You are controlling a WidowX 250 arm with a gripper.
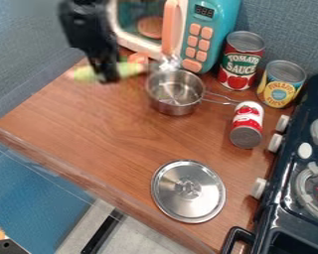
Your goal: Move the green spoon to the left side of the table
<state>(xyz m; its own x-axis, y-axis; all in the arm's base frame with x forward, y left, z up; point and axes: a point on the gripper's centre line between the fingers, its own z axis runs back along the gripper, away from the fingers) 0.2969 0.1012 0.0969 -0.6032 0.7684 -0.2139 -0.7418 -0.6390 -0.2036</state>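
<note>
At the upper left of the camera view, the black gripper (109,74) hangs over the table's back left part, pointing down. It is shut on the green spoon (130,69), which lies crosswise at the fingertips. The spoon sticks out on both sides, its pale green left end blurred near the table's left edge and its right end close to the metal pot. The fingers hide the spoon's middle. The brown wooden table (115,134) lies below.
A metal pot (175,106) stands right of the spoon, before a teal toy microwave (211,30). Two upright cans (240,62) and a lying can (247,126) are at right, beside the black stove (294,198). A round lid (188,191) lies in front.
</note>
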